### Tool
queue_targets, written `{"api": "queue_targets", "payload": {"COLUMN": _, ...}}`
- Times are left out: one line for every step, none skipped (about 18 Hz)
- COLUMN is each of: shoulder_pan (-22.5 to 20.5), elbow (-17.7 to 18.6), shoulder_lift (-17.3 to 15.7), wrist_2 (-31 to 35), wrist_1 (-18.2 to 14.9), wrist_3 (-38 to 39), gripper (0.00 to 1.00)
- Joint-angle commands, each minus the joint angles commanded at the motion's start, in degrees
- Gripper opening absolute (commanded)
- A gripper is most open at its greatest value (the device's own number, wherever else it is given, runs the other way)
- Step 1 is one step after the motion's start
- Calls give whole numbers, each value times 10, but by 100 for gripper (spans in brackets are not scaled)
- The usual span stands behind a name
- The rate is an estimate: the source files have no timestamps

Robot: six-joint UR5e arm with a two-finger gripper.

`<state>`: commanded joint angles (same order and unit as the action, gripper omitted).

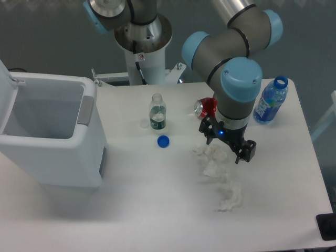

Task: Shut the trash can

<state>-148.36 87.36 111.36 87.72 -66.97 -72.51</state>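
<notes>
At the left edge of the table stands the bin, open, its inside bare as far as can be seen. Its lid is tipped up on the far left side and is cut off by the picture's edge, so only a narrow strip of it shows. A grey strip runs along the bin's right rim.

Well apart from the bin, toward the right half of the table, the gripper hangs over crumpled white tissue. The arm's wrist covers much of it from above; two dark fingers stick out to either side, one at the lower right, and they look spread with nothing between them. Whether they touch the tissue cannot be told.

A red can lies just behind the wrist, partly hidden by it. A small clear bottle stands uncapped near the table's middle, with a blue cap just in front of it. A blue bottle stands near the far right corner.
</notes>
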Motion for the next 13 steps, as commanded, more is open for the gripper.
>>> {"api": "queue_targets", "payload": {"shoulder_pan": -1, "elbow": 4, "shoulder_lift": 0, "wrist_2": -1, "wrist_1": 4, "wrist_3": -1, "gripper": 100}}
{"api": "queue_targets", "payload": {"shoulder_pan": 0, "elbow": 5, "shoulder_lift": -1, "wrist_2": -2, "wrist_1": 10, "wrist_3": 2, "gripper": 100}}
{"api": "queue_targets", "payload": {"shoulder_pan": 1, "elbow": 4, "shoulder_lift": -4, "wrist_2": -2, "wrist_1": 10, "wrist_3": 16, "gripper": 100}}
{"api": "queue_targets", "payload": {"shoulder_pan": 3, "elbow": 5, "shoulder_lift": -11, "wrist_2": -1, "wrist_1": 9, "wrist_3": 38, "gripper": 100}}
{"api": "queue_targets", "payload": {"shoulder_pan": 3, "elbow": 5, "shoulder_lift": -19, "wrist_2": -1, "wrist_1": 8, "wrist_3": 58, "gripper": 100}}
{"api": "queue_targets", "payload": {"shoulder_pan": 4, "elbow": 5, "shoulder_lift": -24, "wrist_2": -1, "wrist_1": 8, "wrist_3": 74, "gripper": 100}}
{"api": "queue_targets", "payload": {"shoulder_pan": 5, "elbow": 5, "shoulder_lift": -27, "wrist_2": -3, "wrist_1": 8, "wrist_3": 86, "gripper": 100}}
{"api": "queue_targets", "payload": {"shoulder_pan": 8, "elbow": 5, "shoulder_lift": -28, "wrist_2": -4, "wrist_1": 8, "wrist_3": 96, "gripper": 100}}
{"api": "queue_targets", "payload": {"shoulder_pan": 9, "elbow": 4, "shoulder_lift": -34, "wrist_2": -5, "wrist_1": 9, "wrist_3": 106, "gripper": 100}}
{"api": "queue_targets", "payload": {"shoulder_pan": 9, "elbow": 4, "shoulder_lift": -38, "wrist_2": -6, "wrist_1": 9, "wrist_3": 118, "gripper": 100}}
{"api": "queue_targets", "payload": {"shoulder_pan": 10, "elbow": 5, "shoulder_lift": -41, "wrist_2": -8, "wrist_1": 9, "wrist_3": 124, "gripper": 100}}
{"api": "queue_targets", "payload": {"shoulder_pan": 10, "elbow": 5, "shoulder_lift": -50, "wrist_2": -17, "wrist_1": 8, "wrist_3": 125, "gripper": 98}}
{"api": "queue_targets", "payload": {"shoulder_pan": 9, "elbow": 5, "shoulder_lift": -60, "wrist_2": -32, "wrist_1": 5, "wrist_3": 127, "gripper": 92}}
